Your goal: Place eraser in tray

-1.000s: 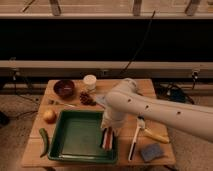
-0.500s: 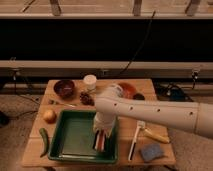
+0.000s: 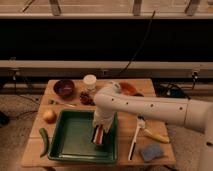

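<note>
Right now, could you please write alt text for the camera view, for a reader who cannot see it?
A white robot arm reaches from the right over a dark green tray on a wooden table, its gripper with the striped eraser at the tray's right side. A sponge, apple and bowl lie around.

A wooden table bears a dark bowl, apple, sponge.

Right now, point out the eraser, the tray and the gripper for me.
eraser [image 3: 98, 135], camera view, on its striped face.
tray [image 3: 75, 138], camera view, on the bare green floor.
gripper [image 3: 101, 127], camera view, over the tray's right side, at the eraser's top.
</note>
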`<action>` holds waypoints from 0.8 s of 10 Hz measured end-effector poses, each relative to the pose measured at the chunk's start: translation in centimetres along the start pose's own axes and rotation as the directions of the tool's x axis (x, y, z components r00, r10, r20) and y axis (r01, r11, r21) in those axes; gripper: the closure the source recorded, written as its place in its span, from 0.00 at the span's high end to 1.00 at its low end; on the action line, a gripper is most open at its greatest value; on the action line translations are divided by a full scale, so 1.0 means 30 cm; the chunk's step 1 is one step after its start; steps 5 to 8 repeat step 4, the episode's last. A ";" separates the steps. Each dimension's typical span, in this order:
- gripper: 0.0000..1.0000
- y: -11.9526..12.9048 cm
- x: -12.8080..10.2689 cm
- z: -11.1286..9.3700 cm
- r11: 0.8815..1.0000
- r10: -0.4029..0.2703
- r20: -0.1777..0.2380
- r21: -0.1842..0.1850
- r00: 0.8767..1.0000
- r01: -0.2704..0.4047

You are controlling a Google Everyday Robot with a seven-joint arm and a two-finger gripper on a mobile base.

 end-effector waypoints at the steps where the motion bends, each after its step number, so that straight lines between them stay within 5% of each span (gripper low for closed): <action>1: 0.61 -0.005 -0.002 0.001 1.000 -0.003 0.001 0.000 1.000 0.003; 8: 0.61 -0.005 -0.001 0.001 1.000 -0.003 0.000 0.001 1.000 0.003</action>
